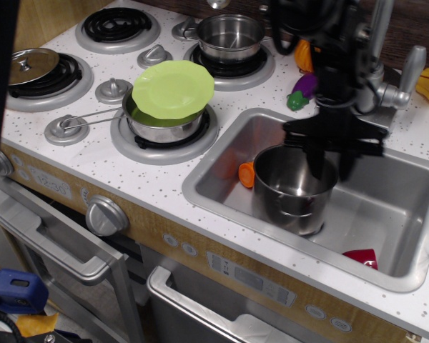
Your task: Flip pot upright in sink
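The pot (292, 187), large and shiny steel, stands upright in the left half of the sink (407, 207), its open mouth facing up. My black gripper (332, 168) hangs over the pot's far right rim. One finger is just inside the rim and the other just outside, with a gap between them, not pinching the rim. The arm rises from there in front of the faucet.
An orange carrot (245, 174) lies against the pot's left side. A red item (360, 257) lies at the sink's front right. The faucet (375, 68) stands behind. A pan with a lime-green plate (173, 89), a smaller pot (231, 36) and a lid (32, 66) sit on the stove.
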Robot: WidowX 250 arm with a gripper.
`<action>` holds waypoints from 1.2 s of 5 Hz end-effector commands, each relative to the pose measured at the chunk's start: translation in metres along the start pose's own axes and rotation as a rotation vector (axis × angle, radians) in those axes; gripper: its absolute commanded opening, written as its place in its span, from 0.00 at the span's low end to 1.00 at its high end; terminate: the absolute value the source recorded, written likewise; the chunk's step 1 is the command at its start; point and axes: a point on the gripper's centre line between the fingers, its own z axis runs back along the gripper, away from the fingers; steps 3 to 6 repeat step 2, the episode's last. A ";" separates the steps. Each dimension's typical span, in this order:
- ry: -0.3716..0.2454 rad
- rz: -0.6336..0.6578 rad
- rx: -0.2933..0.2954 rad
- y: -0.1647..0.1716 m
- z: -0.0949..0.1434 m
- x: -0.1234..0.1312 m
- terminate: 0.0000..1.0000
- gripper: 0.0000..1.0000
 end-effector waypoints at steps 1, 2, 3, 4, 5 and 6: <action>-0.048 0.012 -0.020 -0.002 0.016 0.013 0.00 1.00; -0.048 0.012 -0.020 -0.002 0.016 0.013 1.00 1.00; -0.048 0.012 -0.020 -0.002 0.016 0.013 1.00 1.00; -0.048 0.012 -0.020 -0.002 0.016 0.013 1.00 1.00; -0.048 0.012 -0.020 -0.002 0.016 0.013 1.00 1.00; -0.048 0.012 -0.020 -0.002 0.016 0.013 1.00 1.00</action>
